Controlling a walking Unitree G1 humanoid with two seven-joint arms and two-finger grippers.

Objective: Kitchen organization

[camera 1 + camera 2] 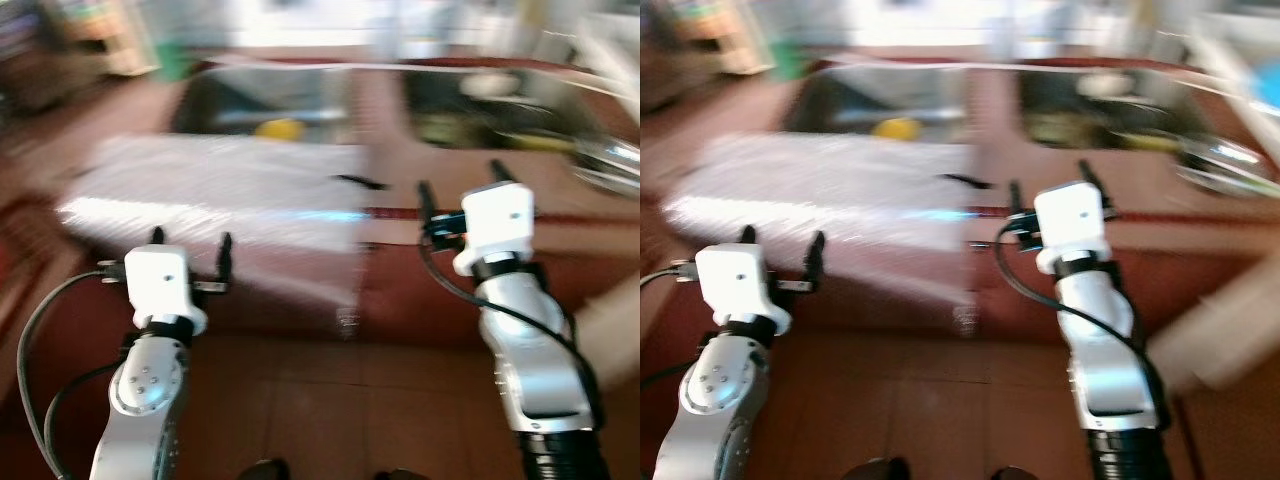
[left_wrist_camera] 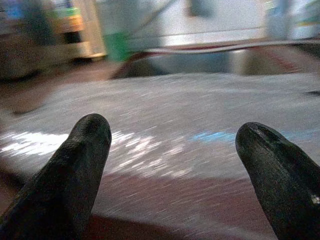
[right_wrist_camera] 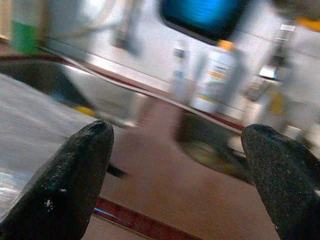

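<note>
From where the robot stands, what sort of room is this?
Most likely a kitchen, though the pictures are blurred: a double sink is set in a reddish-brown counter, with a shiny clear plastic sheet in front of it and bottles along the wall.

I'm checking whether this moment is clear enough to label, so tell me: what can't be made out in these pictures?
- Yellow thing in the left sink basin: motion blur hides what it is.
- Contents of the right sink basin: blurred, unidentifiable.
- Small dark thing on the counter: smeared by blur.
- Shiny metal item: cut off by the head view's right edge.
- Bottles behind the sink: labels unreadable.
- Left tool and right tool: both open, holding nothing.
</note>
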